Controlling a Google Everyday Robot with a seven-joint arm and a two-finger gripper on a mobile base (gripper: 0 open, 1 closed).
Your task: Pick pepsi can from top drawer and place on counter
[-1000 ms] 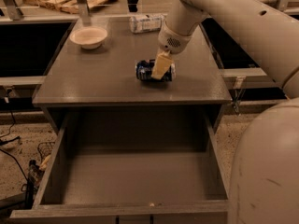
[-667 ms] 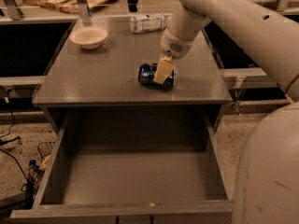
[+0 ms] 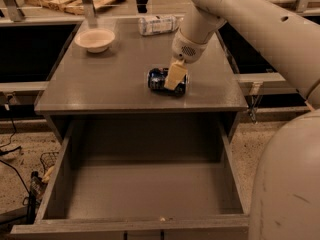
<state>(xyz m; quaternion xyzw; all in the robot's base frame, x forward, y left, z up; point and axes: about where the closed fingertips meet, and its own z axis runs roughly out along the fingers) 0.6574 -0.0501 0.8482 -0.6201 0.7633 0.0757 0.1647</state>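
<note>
**Pepsi can on the counter, gripper right on it**

Camera view: the pepsi can (image 3: 156, 79) lies on its side on the counter (image 3: 115, 84), towards the front edge and right of the middle. The gripper (image 3: 174, 80) reaches down from the upper right and sits against the can's right half; whether it clamps the can or merely touches it cannot be told. The top drawer (image 3: 145, 194) below stands pulled out. A pale bowl (image 3: 95, 39) sits at the back left, and a clear plastic bottle (image 3: 157, 25) lies at the back.

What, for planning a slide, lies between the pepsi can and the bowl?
Only bare counter separates pepsi can and bowl in the camera view; the gripper is at the can.
</note>
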